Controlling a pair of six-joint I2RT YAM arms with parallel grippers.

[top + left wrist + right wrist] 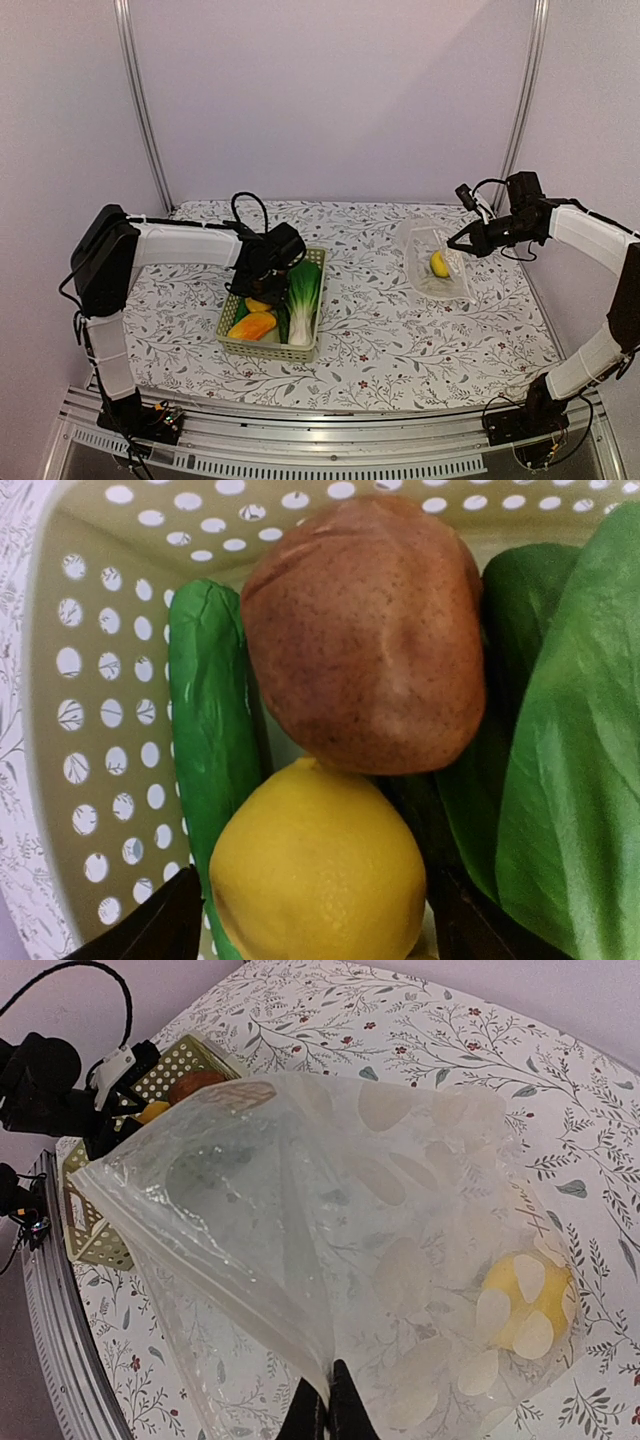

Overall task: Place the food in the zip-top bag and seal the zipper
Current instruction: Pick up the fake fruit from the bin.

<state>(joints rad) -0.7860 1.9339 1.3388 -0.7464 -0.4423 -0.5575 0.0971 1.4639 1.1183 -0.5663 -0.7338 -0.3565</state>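
Overhead, my left gripper [262,287] hangs in the basket [268,350]. The right gripper [465,243] holds up the zip-top bag [445,282], one yellow fruit [438,264] inside.

Left wrist: jaws wide and empty, straddling the lemon [315,870]. I'd sink lower and close on its middle, clear of the brown fruit [365,630].

Right wrist: fingers pinched tight on the bag's edge, mouth facing away from the basket.
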